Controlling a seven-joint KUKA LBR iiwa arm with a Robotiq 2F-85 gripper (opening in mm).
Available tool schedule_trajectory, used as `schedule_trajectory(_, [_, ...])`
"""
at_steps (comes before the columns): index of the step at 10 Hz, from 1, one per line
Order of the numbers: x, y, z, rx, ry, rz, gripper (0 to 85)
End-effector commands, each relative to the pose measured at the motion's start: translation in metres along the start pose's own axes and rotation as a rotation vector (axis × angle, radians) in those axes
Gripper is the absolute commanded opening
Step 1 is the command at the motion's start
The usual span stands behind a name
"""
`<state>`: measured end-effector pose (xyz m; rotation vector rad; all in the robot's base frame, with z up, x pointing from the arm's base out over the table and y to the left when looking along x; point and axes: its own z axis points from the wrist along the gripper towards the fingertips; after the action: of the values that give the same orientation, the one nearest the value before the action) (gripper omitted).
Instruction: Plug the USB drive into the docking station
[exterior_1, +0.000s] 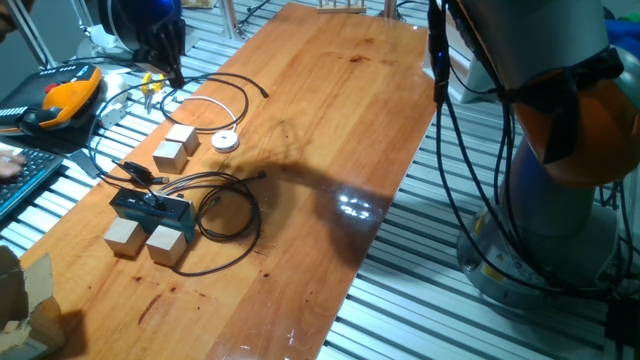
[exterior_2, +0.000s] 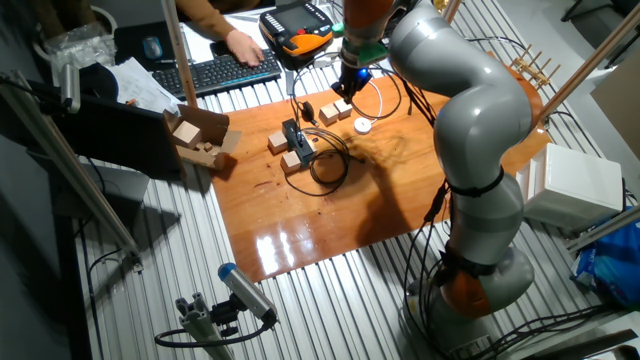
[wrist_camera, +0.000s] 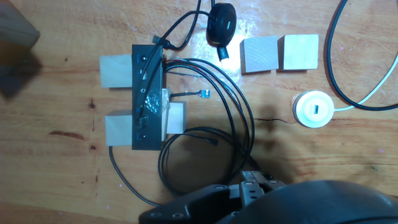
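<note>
The docking station (wrist_camera: 148, 96) is a flat dark box on the wooden table, wedged between pale wooden cubes, with thin black cables running from its side. It also shows in one fixed view (exterior_1: 150, 207) and in the other fixed view (exterior_2: 297, 143). My gripper (exterior_1: 170, 65) hangs high above the dock, and also shows in the other fixed view (exterior_2: 350, 80). Its fingers are dark and small, so I cannot tell whether they hold anything. In the hand view only the dark gripper body (wrist_camera: 249, 199) fills the bottom edge. I see no USB drive in any view.
Two more wooden cubes (wrist_camera: 280, 53) lie beside a round white puck (wrist_camera: 314, 109) on a white cable. A black round plug (wrist_camera: 221, 25) lies near the dock. Loops of black cable (wrist_camera: 205, 162) lie beside the dock. An orange pendant (exterior_1: 65, 100) and a keyboard (exterior_2: 215, 72) lie off the table's edge.
</note>
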<state>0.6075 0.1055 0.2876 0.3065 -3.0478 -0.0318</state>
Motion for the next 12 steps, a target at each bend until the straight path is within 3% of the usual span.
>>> schedule_trajectory(1, [-0.0001, 0.0003, -0.0001, 0.003, -0.003, 0.000, 0.0])
schedule_trajectory(3, [0.0002, 0.0006, -0.0002, 0.001, 0.009, 0.000, 0.0])
schedule_trajectory(12, [0.0007, 0.0045, -0.0025, 0.004, 0.014, 0.010, 0.0])
